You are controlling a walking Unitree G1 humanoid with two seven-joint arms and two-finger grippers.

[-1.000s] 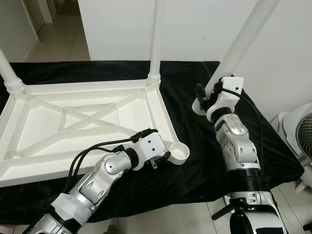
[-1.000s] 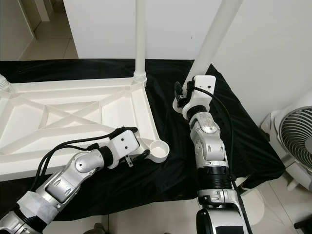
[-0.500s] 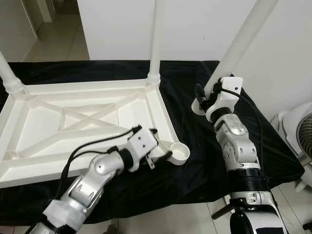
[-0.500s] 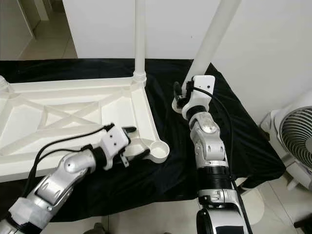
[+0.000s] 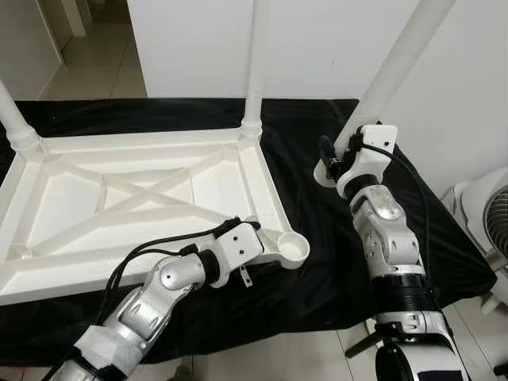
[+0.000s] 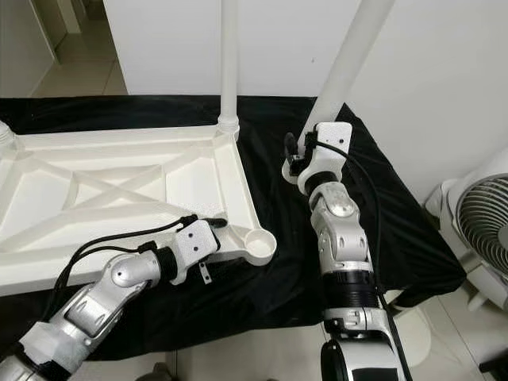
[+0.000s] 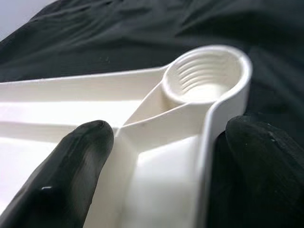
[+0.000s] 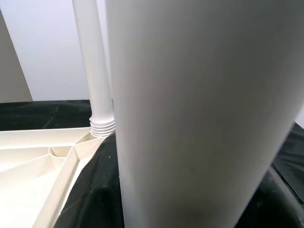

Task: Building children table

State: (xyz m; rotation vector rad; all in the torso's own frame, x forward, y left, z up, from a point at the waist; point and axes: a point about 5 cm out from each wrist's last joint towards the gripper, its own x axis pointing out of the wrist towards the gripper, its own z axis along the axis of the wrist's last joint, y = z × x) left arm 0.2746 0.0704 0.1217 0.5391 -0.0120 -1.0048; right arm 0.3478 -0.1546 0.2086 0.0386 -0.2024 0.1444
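Tabletop [image 5: 143, 198] lies upside down on the black cloth [image 5: 317, 262] covering the surface, ribbed underside up. Two legs already stand in its far corners: one at far right [image 5: 254, 71], one at far left [image 5: 16, 119]. Near right corner carries an empty threaded socket [image 5: 292, 249]; in the left wrist view the threads inside read clearly.

Loose leg [image 5: 393, 71] is held at its lower end by the right gripper [image 5: 337, 163], leaning up and away to the right, well apart from the socket. Right wrist view looks across at the leg's side; the gripper's fingers are clamped round it, lower end held above the cloth.

Left gripper [image 5: 262, 250] sits at the near right corner. Fingers [image 7: 71, 171] straddle the corner rib and rim just behind the socket, one inside the frame, one outside against the wall. They are open, not closed on the tabletop.

Change over the last second: the left gripper drew back, then came forward and lower onto the rim, wrist rolled over. The tabletop has not shifted. The right arm and leg are unchanged.

Reading: the left gripper is now bracing the corner, so the socket looks steadied to receive the leg. Judged next step: carry the leg across, stand it over the socket, twist in.

Fan [image 5: 488, 222] stands on the floor at right.
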